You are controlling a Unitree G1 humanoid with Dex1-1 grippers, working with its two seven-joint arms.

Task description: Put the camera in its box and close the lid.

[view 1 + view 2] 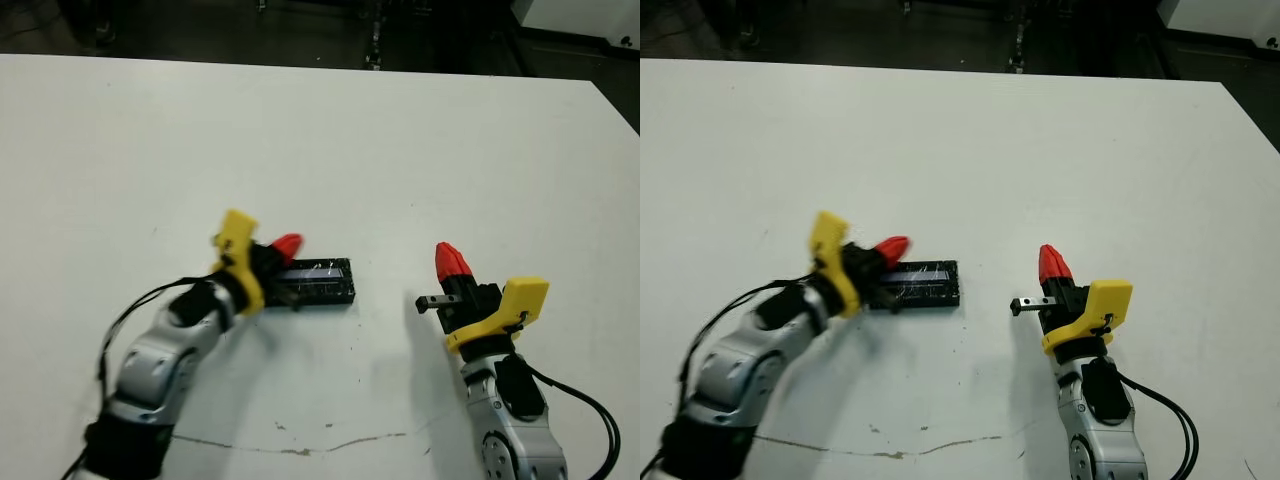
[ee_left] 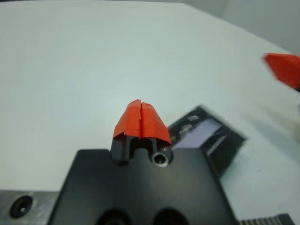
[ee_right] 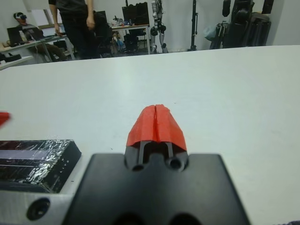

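Lid: the black glossy lid (image 1: 318, 281) lies flat on the box, right against the tip of the left claw (image 1: 286, 246) and well off to the inner side of the right claw (image 1: 452, 259).
Box and camera: only dark sides show under the lid; the camera cannot be seen, and by the look of it is already shut inside.
Left claw: clenched, red fingertips (image 2: 141, 119) pressed together, gripping nothing, moving at the lid's near end.
Right claw: clenched and empty, red fingertips (image 3: 156, 123) meeting, apart from the box.
Handling: the lid looks stiff, light and slick on top, likely to skid under a push; the straight dark long sides seem the safest hold, or a gentle press from above.
Surface: a white table (image 1: 400, 150), smooth and flat, with a thin crack-like mark close to the robot.
Room: beyond the table's far edge, a dark floor, desks and stands; a person (image 3: 75, 21) stands there.
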